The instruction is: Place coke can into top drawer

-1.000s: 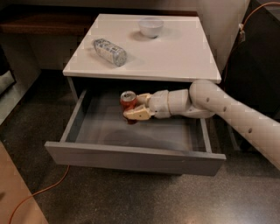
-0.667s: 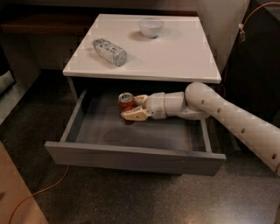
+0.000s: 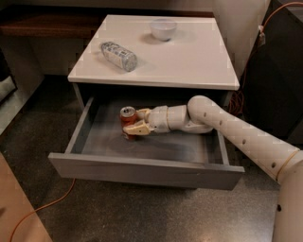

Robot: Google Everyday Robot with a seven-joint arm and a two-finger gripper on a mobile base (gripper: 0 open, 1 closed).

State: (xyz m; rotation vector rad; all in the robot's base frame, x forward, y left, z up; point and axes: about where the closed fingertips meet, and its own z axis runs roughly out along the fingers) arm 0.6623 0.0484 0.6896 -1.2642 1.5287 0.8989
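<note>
Count of items in view:

Coke can (image 3: 128, 118) — one, standing inside the drawer. Top drawer (image 3: 142, 171) — one, pulled open; no other drawer front is visible. Worktop (image 3: 189, 61): one, white. On it, one clear crinkled plastic bottle (image 3: 118, 56) lying on its side and one small white bowl (image 3: 163, 29). Robot arm (image 3: 236, 134): one, with one pincer (image 3: 134, 121) reaching into the drawer, its two fingers closed about the can. Orange cable: two runs, one on the floor at lower left (image 3: 42, 210), one at the top right corner (image 3: 280, 9).
</note>
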